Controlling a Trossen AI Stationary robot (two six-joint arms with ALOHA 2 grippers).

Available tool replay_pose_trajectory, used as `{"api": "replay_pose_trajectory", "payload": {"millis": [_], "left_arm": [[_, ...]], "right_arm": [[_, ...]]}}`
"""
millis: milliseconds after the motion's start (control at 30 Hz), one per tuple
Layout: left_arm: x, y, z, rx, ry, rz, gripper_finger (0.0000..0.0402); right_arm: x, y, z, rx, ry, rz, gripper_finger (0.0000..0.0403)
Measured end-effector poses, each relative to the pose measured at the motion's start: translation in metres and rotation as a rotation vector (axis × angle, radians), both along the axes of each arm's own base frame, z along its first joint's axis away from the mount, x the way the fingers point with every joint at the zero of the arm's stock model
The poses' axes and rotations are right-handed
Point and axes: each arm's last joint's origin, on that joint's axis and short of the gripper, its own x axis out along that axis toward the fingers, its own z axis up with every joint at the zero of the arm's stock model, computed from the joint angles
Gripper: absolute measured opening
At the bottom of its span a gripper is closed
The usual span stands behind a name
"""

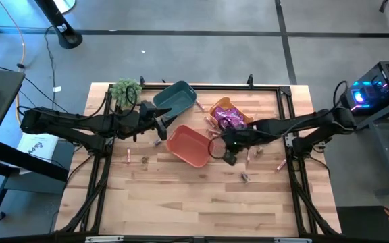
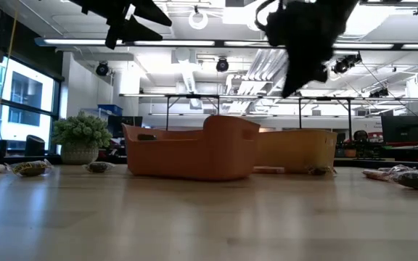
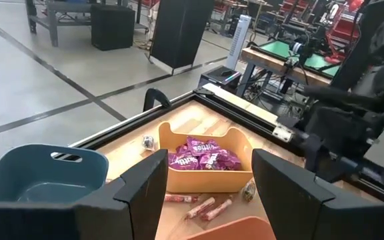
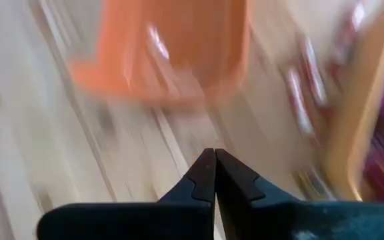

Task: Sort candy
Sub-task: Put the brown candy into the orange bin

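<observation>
High view, left pincer: above the desk, between the teal bin and the orange bin; fingers apart, nothing between them.
High view, right pincer: at the orange bin's right edge, just below the yellow bin; fingers together, no candy seen in them.
High view, candy: magenta packets fill the yellow bin; pink stick pieces and small dark pieces lie scattered on the wood.
High view, plant ball: at the desk's far left corner.
Low view, bins: the orange one stands in front, the yellow one behind it to the right.
Low view, candy: loose pieces on the desk at left and at right.
Left wrist view, fingers: wide apart, empty.
Left wrist view, candy: magenta packets heaped in the yellow bin; pink sticks on the desk just before it.
Right wrist view, fingers: tips pressed together over the wood, near the orange bin; blurred.
</observation>
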Motion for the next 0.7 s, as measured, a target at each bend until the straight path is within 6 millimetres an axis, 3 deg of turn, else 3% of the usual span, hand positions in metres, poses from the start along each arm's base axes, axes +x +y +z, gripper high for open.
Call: {"api": "replay_pose_trajectory", "payload": {"millis": [100, 233, 400, 500, 600, 700], "left_arm": [[0.000, -0.001, 0.000, 0.000, 0.003, -0.005, 0.0209], [0.000, -0.004, 0.000, -0.001, 0.005, -0.016, 0.0209], [0.000, -0.003, 0.000, -0.023, -0.008, -0.010, 0.0209], [0.000, -0.003, 0.000, -0.024, -0.009, -0.008, 0.0209], [0.000, -0.003, 0.000, -0.063, -0.033, 0.001, 0.0209], [0.000, -0.003, 0.000, -0.087, -0.049, 0.006, 0.0209]], "right_arm": [[-0.018, 0.010, -0.002, -0.019, 0.194, 0.058, 0.0023], [-0.049, 0.019, -0.026, -0.042, 0.461, 0.026, 0.0075], [-0.071, 0.014, -0.055, -0.023, 0.528, -0.197, 0.0160], [-0.085, 0.003, -0.073, 0.054, 0.578, -0.483, 0.0199], [-0.100, -0.003, -0.086, 0.109, 0.620, -0.701, 0.0217], [-0.106, -0.005, -0.087, 0.133, 0.523, -0.827, 0.0220]]}}
